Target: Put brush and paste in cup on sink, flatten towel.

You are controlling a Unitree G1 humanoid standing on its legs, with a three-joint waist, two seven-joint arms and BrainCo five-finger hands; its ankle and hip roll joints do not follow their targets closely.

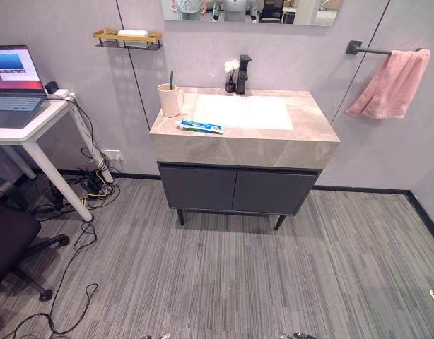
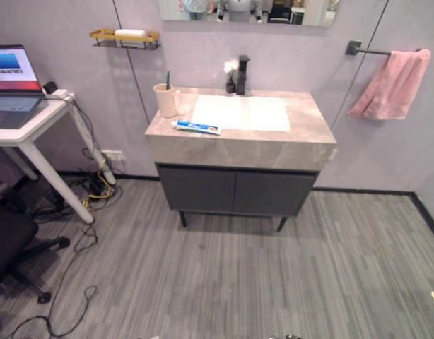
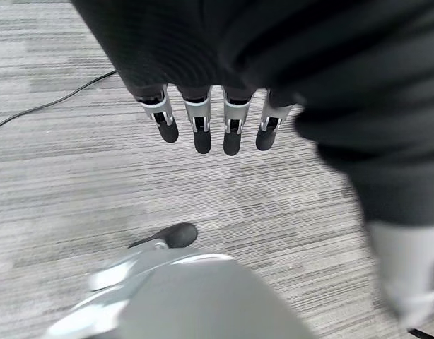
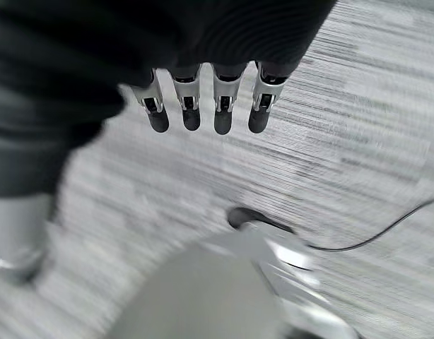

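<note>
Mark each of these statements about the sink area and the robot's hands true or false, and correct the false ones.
1. The toothpaste lies inside the cup. False: it lies flat on the sink counter, in front of the cup.
2. A toothbrush stands in the cup. True.
3. The pink towel is spread flat on its bar. False: it hangs bunched.
4. The left hand holds nothing, fingers straight. True.
5. The right hand grips the toothpaste. False: it is open over the floor.

brush: mostly hidden inside the cup | laptop: cut off at the side | mirror: only its bottom strip shows | chair: partly cut off
</note>
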